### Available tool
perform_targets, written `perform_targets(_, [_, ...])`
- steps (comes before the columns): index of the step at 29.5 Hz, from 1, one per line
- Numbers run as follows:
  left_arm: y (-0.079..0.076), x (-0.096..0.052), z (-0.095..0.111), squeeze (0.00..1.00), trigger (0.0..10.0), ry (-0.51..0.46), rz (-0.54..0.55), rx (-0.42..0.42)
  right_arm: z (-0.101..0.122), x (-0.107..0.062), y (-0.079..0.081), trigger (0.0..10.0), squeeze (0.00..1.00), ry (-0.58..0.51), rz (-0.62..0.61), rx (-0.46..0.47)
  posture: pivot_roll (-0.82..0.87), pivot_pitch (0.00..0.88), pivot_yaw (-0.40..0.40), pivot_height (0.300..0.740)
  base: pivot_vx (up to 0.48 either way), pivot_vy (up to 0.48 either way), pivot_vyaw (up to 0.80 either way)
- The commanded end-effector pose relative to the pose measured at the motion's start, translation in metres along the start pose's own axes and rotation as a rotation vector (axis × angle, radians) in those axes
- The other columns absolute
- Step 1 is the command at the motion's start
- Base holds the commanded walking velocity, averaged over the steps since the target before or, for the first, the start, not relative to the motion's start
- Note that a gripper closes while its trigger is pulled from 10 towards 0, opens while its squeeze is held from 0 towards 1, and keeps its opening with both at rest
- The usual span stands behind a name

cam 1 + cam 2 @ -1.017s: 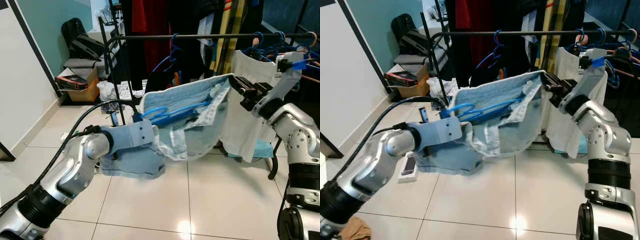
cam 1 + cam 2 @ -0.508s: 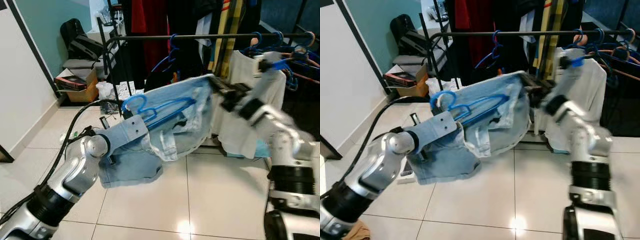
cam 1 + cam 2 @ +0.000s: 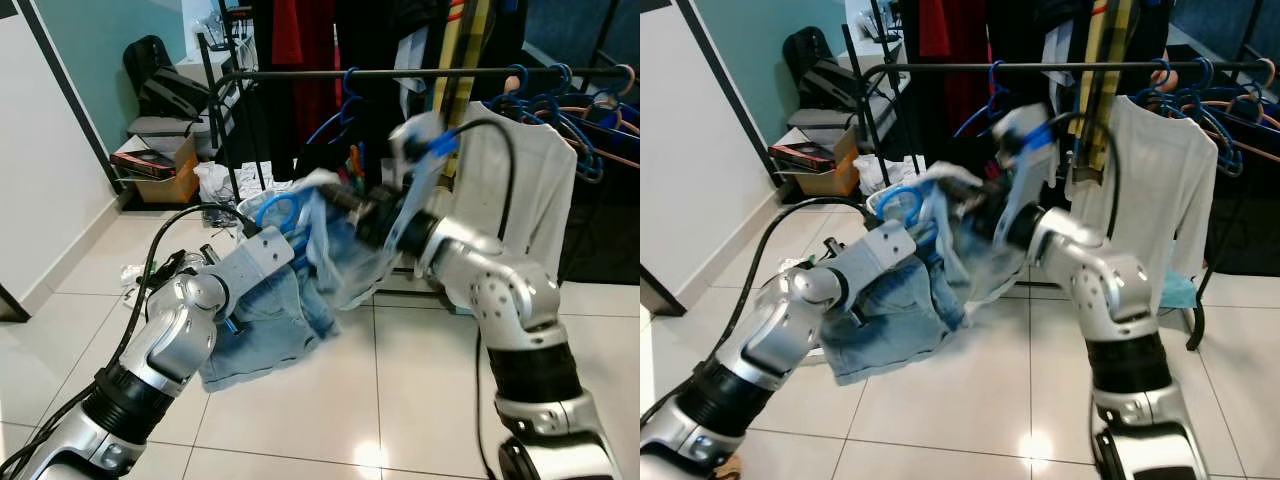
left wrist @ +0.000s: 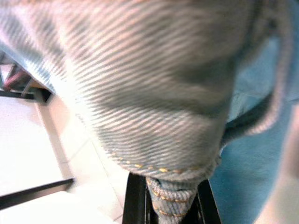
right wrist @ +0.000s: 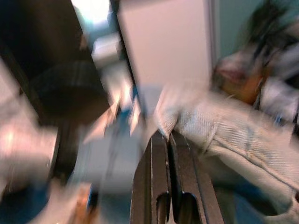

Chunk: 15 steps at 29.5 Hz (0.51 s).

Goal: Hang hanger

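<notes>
Left eye view: both grippers, left gripper (image 3: pixel 285 243) and right gripper (image 3: pixel 345 205), are pinching the jeans (image 3: pixel 270 320) mid-frame; the blue hanger's (image 3: pixel 280 212) hook is sitting below the rail (image 3: pixel 400 72) at upper center.

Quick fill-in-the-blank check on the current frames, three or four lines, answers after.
1. The hanger threaded in the denim garment is coloured ____.
2. The left gripper is shut on the ____ fabric.
3. The white shirt hangs from the ____.
4. The floor is covered in white ____.

Answers: blue; denim; rail; tiles
</notes>
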State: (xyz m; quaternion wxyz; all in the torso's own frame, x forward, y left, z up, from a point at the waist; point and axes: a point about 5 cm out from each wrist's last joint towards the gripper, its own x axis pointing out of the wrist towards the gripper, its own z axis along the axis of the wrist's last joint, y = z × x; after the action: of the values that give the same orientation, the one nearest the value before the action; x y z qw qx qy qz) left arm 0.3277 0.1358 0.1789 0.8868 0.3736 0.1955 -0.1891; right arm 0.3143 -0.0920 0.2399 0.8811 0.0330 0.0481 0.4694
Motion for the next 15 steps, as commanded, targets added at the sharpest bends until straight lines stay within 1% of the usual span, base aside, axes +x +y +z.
perform_targets(1, [0.015, -0.003, -0.001, 0.0, 10.0, 0.001, 0.046, -0.068, -0.012, -0.002, 0.009, 0.0, 0.0, 0.092, 0.062, -0.018, -0.06, 0.0, 0.064, 0.74, 0.0, 0.0, 0.0])
perform_targets(2, [0.024, -0.005, -0.004, 0.0, 10.0, 0.003, 0.061, -0.103, -0.02, -0.01, 0.006, 0.0, 0.0, 0.155, 0.044, -0.033, -0.06, 0.0, 0.061, 0.74, 0.0, 0.0, 0.0])
perform_targets(3, [0.024, -0.005, -0.004, 0.0, 10.0, 0.003, 0.061, -0.103, -0.02, -0.01, 0.006, 0.0, 0.0, 0.155, 0.044, -0.033, -0.06, 0.0, 0.061, 0.74, 0.0, 0.0, 0.0])
perform_targets(4, [0.03, -0.007, -0.005, 0.0, 10.0, 0.004, 0.073, -0.127, -0.026, -0.016, 0.003, 0.0, 0.0, 0.2, 0.025, -0.052, -0.06, 0.0, 0.062, 0.74, 0.0, 0.0, 0.0])
perform_targets(5, [0.03, -0.007, -0.005, 0.0, 10.0, 0.004, 0.073, -0.127, -0.026, -0.016, 0.003, 0.0, 0.0, 0.2, 0.025, -0.052, -0.06, 0.0, 0.062, 0.74, 0.0, 0.0, 0.0])
perform_targets(6, [0.036, -0.008, -0.007, 0.0, 10.0, 0.002, 0.08, -0.148, -0.03, -0.021, -0.001, 0.0, 0.0, 0.245, -0.001, -0.076, -0.06, 0.0, 0.062, 0.74, 0.0, 0.0, 0.0])
perform_targets(7, [0.042, -0.01, -0.008, 0.0, 10.0, 0.003, 0.091, -0.162, -0.034, -0.025, -0.005, 0.5, 0.0, 0.281, -0.026, -0.092, -0.06, 0.0, 0.062, 0.74, 0.0, 0.0, 0.0])
perform_targets(8, [0.042, -0.01, -0.008, 0.0, 10.0, 0.003, 0.091, -0.162, -0.034, -0.025, -0.005, 0.5, 0.0, 0.281, -0.026, -0.092, -0.06, 0.0, 0.062, 0.74, 0.0, 0.0, 0.0])
perform_targets(9, [0.047, -0.012, -0.008, 0.0, 10.0, 0.001, 0.103, -0.171, -0.037, -0.027, -0.007, 1.9, 0.0, 0.307, -0.045, -0.105, -0.06, 0.0, 0.061, 0.74, 0.0, 0.0, 0.0])
perform_targets(10, [0.047, -0.012, -0.008, 0.0, 10.0, 0.001, 0.103, -0.171, -0.037, -0.027, -0.007, 1.9, 0.0, 0.307, -0.045, -0.105, -0.06, 0.0, 0.061, 0.74, 0.0, 0.0, 0.0])
perform_targets(11, [0.051, -0.013, -0.007, 0.0, 10.0, -0.003, 0.112, -0.178, -0.038, -0.029, -0.009, 10.0, 0.0, 0.323, -0.061, -0.123, -0.06, 0.0, 0.061, 0.74, 0.0, 0.0, 0.0])
perform_targets(13, [0.053, -0.014, -0.005, 0.0, 10.0, -0.011, 0.116, -0.18, -0.038, -0.028, -0.01, 10.0, 0.0, 0.314, -0.066, -0.132, -0.06, 0.0, 0.061, 0.74, 0.0, 0.0, 0.0])
perform_targets(14, [0.052, -0.014, -0.003, 0.0, 10.0, -0.022, 0.107, -0.185, -0.036, -0.027, -0.007, 10.0, 0.74, 0.299, -0.038, -0.138, -0.05, 0.0, 0.059, 0.74, 0.0, 0.0, 0.0])
perform_targets(15, [0.052, -0.014, -0.003, 0.0, 10.0, -0.022, 0.107, -0.185, -0.036, -0.027, -0.007, 10.0, 0.74, 0.299, -0.038, -0.138, -0.05, 0.0, 0.059, 0.74, 0.0, 0.0, 0.0])
